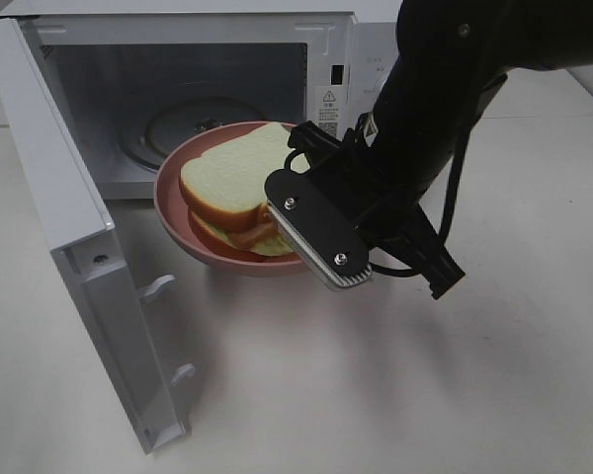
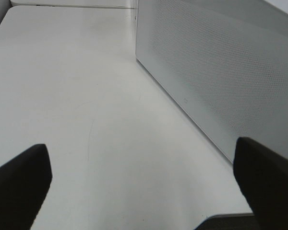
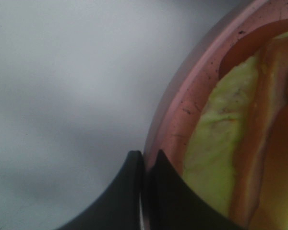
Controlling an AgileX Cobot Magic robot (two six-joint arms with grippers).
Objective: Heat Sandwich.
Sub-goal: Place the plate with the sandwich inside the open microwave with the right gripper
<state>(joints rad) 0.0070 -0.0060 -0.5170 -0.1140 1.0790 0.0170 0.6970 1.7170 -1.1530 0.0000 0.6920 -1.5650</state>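
Observation:
The sandwich (image 1: 232, 178), thick white bread with tan crust and brown and pale green filling, lies on a round pink plate (image 1: 178, 222). The plate hangs at the mouth of the open microwave (image 1: 178, 59), partly over its sill. My right gripper (image 1: 289, 235) is shut on the plate's near right rim. In the right wrist view its gripper (image 3: 145, 159) pinches the pink rim (image 3: 192, 96), with the sandwich filling (image 3: 216, 143) just beyond. My left gripper (image 2: 144, 191) stands open and holds nothing, over bare table beside the microwave's perforated side wall (image 2: 221, 72).
The microwave door (image 1: 69, 247) swings out to the left, toward the front of the white table (image 1: 425, 395). A glass turntable (image 1: 173, 128) sits inside the cavity. The control panel (image 1: 351, 79) lies behind my right arm.

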